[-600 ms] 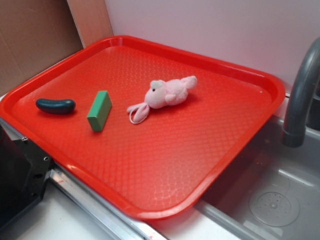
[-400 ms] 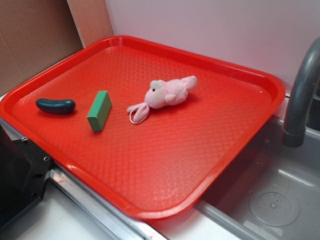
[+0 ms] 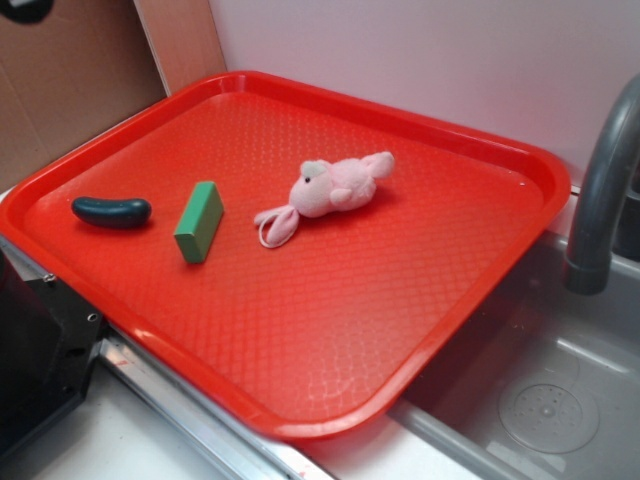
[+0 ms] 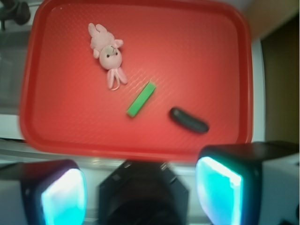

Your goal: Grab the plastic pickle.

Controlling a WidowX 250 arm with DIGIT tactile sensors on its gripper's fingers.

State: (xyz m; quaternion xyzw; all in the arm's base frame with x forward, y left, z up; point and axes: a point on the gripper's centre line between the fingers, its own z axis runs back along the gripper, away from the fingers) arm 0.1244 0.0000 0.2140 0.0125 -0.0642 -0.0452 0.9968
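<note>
Lying loose at the red tray's (image 3: pixel 300 85) nine o'clock, the plastic pickle (image 3: pixel 111 211) is looking light, stiff, slippery; grip its middle. The pincer (image 4: pixel 140 187) is hanging released.

Soft, even light fills the exterior view, with a pale sheen on the tray (image 3: pixel 330 330) toward its near edge and short faint shadows under the pickle (image 3: pixel 111 211) and block (image 3: pixel 199 221). The wrist view is bright but slightly blurred throughout. Its near fingers (image 4: pixel 219 192) are out of focus and glow cyan, and its edges wash out pale.
</note>
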